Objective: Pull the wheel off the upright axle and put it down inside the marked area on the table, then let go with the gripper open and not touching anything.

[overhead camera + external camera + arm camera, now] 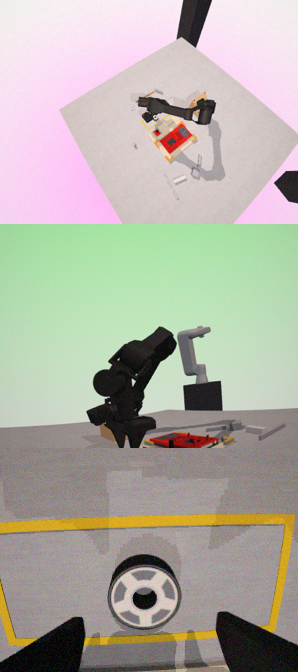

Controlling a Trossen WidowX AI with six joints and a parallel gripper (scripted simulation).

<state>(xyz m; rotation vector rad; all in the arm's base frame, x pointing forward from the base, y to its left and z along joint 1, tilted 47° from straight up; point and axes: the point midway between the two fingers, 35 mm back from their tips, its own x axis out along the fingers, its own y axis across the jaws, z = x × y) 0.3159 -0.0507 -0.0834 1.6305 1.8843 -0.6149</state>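
The small grey-and-white spoked wheel with a black tyre lies flat on the grey counter, hub hole facing up, inside the yellow-outlined rectangular marked area and close to its near edge. That placement suits the task: the wheel is off its axle and within the outline, so the put-down looks done.

The black parallel-jaw gripper is released and holds nothing. In the wrist view its two dark fingers stand well apart on either side of the wheel, and lighter counter shows between each finger and the tyre, so they appear clear of it. The spread jaws and the downward-pointing wrist fit a letting-go pose.

How high the fingertips are above the counter is hard to judge. In the exterior view the gripper shows at the bottom edge, but the wheel is not seen. From the top, the wheel is only a pale speck beside the arm. The upright axle cannot be picked out with certainty on the red fixture board.
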